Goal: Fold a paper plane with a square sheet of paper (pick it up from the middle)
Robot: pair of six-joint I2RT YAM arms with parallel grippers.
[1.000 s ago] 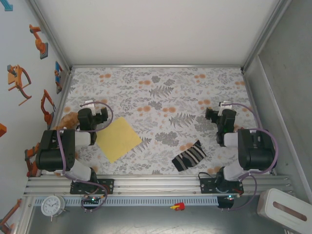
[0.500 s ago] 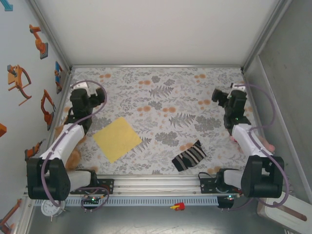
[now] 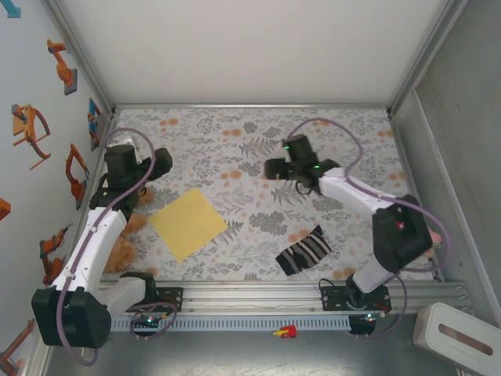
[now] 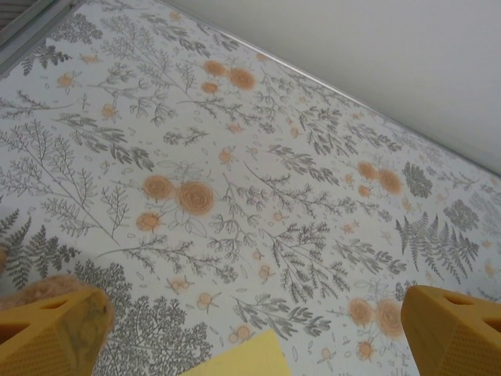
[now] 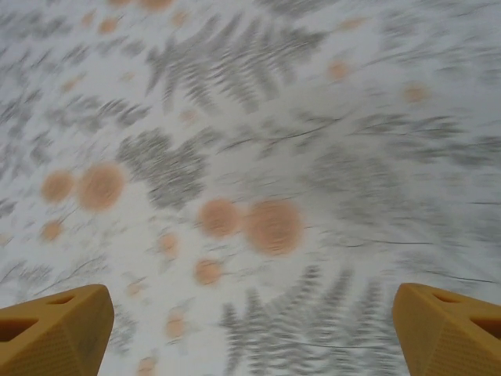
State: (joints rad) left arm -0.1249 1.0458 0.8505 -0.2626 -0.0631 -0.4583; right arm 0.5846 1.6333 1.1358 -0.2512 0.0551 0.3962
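Square sheet of paper (image 3: pixel 188 223): pale yellow, seen lying flat and unfolded on the flowered tablecloth (image 3: pixel 235 133), turned like a diamond; no fold is made yet.
Left gripper (image 3: pixel 162 162): held above the cloth just beyond and left of the sheet's far corner, yellow fingers (image 4: pixel 51 329) spread wide, nothing gripped; that corner is seen low in the left wrist view.
Right gripper (image 3: pixel 270 168): well apart from the sheet, beyond it and to its right, fingers likewise released and empty.
Striped sock (image 3: pixel 304 251): right of the sheet, near but not touching.
Step in hand: approach for the pickup, judged barely begun.
Advice: the sheet's far edge near a corner should be aimed for and pinched gently, so that the paper is folded without stray creases; the sock should be left undisturbed.
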